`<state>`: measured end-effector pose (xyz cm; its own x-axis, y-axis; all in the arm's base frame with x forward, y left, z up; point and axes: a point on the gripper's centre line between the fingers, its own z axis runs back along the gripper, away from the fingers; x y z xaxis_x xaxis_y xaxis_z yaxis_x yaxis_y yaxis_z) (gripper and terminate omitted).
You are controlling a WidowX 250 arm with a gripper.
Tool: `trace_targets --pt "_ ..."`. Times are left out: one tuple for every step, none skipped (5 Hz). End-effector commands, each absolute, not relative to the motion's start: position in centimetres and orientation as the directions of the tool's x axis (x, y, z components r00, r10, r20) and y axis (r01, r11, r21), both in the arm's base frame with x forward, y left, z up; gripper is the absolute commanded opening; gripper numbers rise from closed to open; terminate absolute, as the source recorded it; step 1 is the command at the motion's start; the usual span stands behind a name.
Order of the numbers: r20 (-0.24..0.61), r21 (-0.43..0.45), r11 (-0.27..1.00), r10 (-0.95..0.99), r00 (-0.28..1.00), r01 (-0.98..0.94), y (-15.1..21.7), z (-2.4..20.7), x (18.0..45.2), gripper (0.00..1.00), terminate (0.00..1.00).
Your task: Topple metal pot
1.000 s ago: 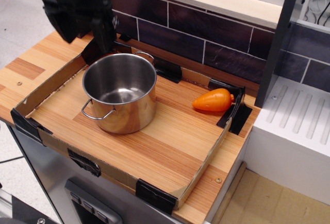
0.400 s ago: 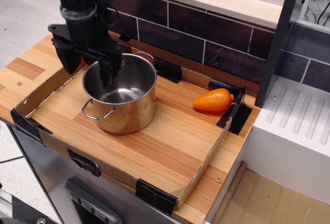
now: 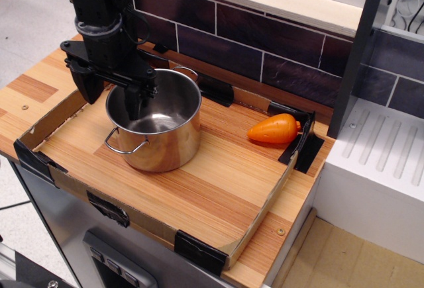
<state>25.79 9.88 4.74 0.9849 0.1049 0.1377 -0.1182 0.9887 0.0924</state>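
The metal pot (image 3: 164, 150) stands upright in the left half of the cardboard tray (image 3: 260, 214). It is shiny steel, has no lid and has a wire loop handle at the front and one at the back. My black gripper (image 3: 112, 96) is open and straddles the pot's left rim. One finger (image 3: 89, 87) hangs outside the wall and the other finger (image 3: 136, 104) reaches down inside the pot. I cannot tell whether either finger touches the wall.
An orange carrot-shaped toy (image 3: 273, 129) lies at the tray's back right corner. A dark tile backsplash (image 3: 265, 43) runs behind the tray. A white ribbed drainer (image 3: 381, 149) and a dark post (image 3: 358, 49) stand to the right. The wooden counter (image 3: 30, 89) extends to the left.
The gripper came down from above the tray's back left corner onto the pot's left rim, one finger going inside. The pot and the carrot toy have not moved.
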Motion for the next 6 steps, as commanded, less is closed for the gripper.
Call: trace_targets --pt "0.165 0.066 0.987 0.136 0.977 -0.149 10.8 6.8 27.2 0.0 0.0" --pt "0.194 0.091 0.983 0.14 0.971 -0.159 10.3 6.9 27.5 0.0 0.0" --pt "0.202 0.131 0.979 0.125 0.971 -0.153 9.2 7.4 27.7 0.0 0.0" --pt "0.227 0.193 0.969 0.112 0.967 -0.157 7.7 8.5 27.9 0.0 0.0" --pt "0.252 0.255 0.955 0.087 0.964 -0.153 6.4 9.7 27.7 0.0 0.0" --pt "0.211 0.339 0.935 0.037 0.977 -0.108 5.8 10.5 27.0 0.0 0.0"
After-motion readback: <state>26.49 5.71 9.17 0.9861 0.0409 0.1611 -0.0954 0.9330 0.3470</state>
